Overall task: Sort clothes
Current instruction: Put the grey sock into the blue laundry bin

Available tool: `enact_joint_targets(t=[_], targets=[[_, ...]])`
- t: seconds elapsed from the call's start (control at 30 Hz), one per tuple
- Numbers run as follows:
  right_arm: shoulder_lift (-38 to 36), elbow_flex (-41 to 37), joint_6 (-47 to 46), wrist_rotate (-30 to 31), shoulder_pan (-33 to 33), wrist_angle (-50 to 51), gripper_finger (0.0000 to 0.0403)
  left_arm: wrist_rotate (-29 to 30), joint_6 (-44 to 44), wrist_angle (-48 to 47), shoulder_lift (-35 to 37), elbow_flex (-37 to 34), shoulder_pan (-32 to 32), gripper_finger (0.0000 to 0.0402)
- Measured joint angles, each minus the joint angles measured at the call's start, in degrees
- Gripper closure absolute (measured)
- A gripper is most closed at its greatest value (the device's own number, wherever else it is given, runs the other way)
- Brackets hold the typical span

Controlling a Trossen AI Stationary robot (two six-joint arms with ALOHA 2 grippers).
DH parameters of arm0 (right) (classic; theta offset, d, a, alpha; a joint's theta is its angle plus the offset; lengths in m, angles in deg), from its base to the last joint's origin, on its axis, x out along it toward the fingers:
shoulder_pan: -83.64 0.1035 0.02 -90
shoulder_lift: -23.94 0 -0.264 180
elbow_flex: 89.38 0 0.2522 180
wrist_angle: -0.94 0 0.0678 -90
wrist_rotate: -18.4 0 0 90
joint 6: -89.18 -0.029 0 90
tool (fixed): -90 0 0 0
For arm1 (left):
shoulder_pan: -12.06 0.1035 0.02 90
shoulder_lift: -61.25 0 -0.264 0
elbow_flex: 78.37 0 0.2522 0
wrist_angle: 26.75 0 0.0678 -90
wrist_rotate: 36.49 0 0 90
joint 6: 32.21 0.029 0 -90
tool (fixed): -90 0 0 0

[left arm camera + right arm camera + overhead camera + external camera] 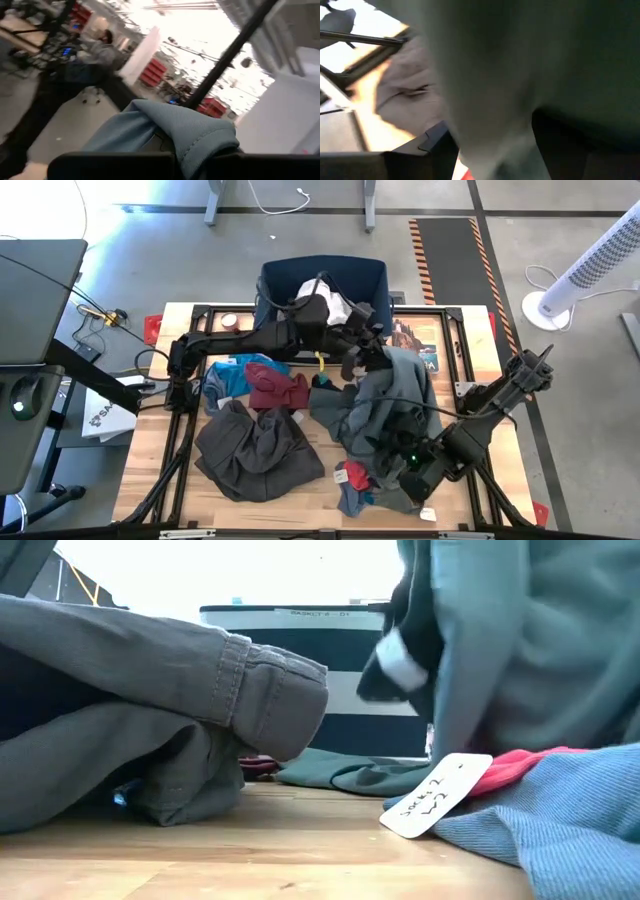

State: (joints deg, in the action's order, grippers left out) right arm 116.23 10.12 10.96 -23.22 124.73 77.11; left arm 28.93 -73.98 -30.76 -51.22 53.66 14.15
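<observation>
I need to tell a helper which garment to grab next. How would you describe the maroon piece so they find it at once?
Start at the navy bin at the table's far edge. Just in front of it, left of centre, the maroon piece lies crumpled between the bright blue piece and the dark grey-brown trousers. It is the only dark red garment there.

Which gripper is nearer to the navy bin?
The left. The left gripper holds the grey-green shirt just in front of the navy bin; the right gripper is far from it, over the clothes right of the table's centre.
</observation>
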Motion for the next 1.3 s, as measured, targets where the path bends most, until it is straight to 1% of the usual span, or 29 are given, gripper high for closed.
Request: enact_joint_targets(t=[0.1,0.23,0.27,0.3,0.33,0.43,0.5,0.57,0.63,0.67,0.73,0.87,1.0,1.13,1.2,1.3], targets=[[0.0,0.0,-4.72,-1.07,-1.86,9.47,0.0165,-1.28,0.05,-0.86,0.0,2.3,-0.03,0.0401],[-0.22,0.0,-16.98,-3.99,-3.57,27.33,0.0165,-3.12,0.42,-3.02,-0.09,5.68,-0.24,0.0401],[-0.6,-0.14,-19.71,-4.67,-3.72,28.48,0.0165,-3.25,0.7,-3.68,-0.09,6.45,-0.28,0.0401],[-1.48,-0.83,-18.98,-4.19,-4.05,27.5,0.0165,-3.38,0.97,-4.24,-0.08,7.35,-0.31,0.0401],[-2.5,-1.34,-18.31,-2.81,-4.28,27.13,0.0166,-3.57,1.35,-5.17,-0.02,8.16,-0.34,0.0401],[-3.69,-0.76,-21.9,-0.48,-6.55,27.67,0.0174,-3.7,1.5,-7.04,0.13,9.54,-0.37,0.0401],[-4.18,-0.77,-22.95,3.0,-7.78,27.62,0.0183,-3.67,1.47,-7.35,0.13,9.56,-0.37,0.0401],[-4.41,-0.22,-24.4,8.11,-8.68,27.65,0.0192,-4.11,1.47,-8.9,0.13,9.56,-0.52,0.0401],[-5.06,-0.02,-22.99,13.31,-9.71,27.57,0.02,-4.9,1.52,-10.71,0.13,9.55,-0.61,0.0401],[-5.41,-0.02,-21.43,14.85,-10.61,27.61,0.0203,-4.9,1.94,-11.99,0.13,9.44,-0.62,0.0401],[-6.07,-0.02,-17.33,15.23,-12.88,27.62,0.0207,-4.85,3.23,-15.05,0.17,9.23,-0.65,0.0401],[-7.44,-0.02,-8.67,10.33,-16.27,27.74,0.021,-3.09,5.98,-23.27,0.17,9.17,-0.43,0.0401],[-8.63,-0.02,-3.9,4.39,-17.11,27.7,0.021,-0.77,9.24,-32.95,0.17,9.17,-0.16,0.0401],[-10.37,-0.01,-1.46,-5.31,-17.26,27.66,0.021,4.39,11.67,-44.26,0.17,9.15,-0.13,0.0401],[-11.05,0.0,-1.2,-11.42,-17.25,27.49,0.021,7.16,12.9,-49.22,0.17,9.15,-0.13,0.0402],[-11.7,0.0,-1.41,-20.55,-16.52,26.59,0.021,9.8,15.31,-56.95,0.16,9.11,-0.26,0.0402]])
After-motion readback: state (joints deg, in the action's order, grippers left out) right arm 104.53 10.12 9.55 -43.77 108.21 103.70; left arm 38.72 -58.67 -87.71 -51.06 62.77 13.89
